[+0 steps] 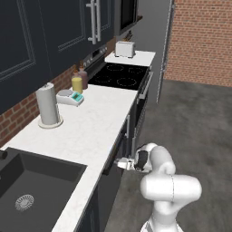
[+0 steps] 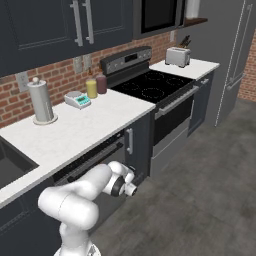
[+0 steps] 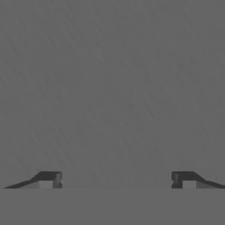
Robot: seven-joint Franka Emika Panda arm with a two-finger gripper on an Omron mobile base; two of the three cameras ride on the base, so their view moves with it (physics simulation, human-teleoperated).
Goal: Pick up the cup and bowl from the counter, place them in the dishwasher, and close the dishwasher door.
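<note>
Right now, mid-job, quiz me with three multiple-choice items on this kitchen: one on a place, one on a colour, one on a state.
1. Where is the toaster?
A. in the sink
B. on the small counter past the stove
C. beside the paper towel roll

2. What colour fills the jar?
A. yellow
B. blue
C. green

3. How are the tool fingers set?
A. clamped on a cup
B. touching each other
C. apart, holding nothing

Answers: 1 B, it stands on the white top beyond the burners. 2 A, its body is yellow under a dark lid. 3 C, the hand view shows a wide gap between the tips.
</note>
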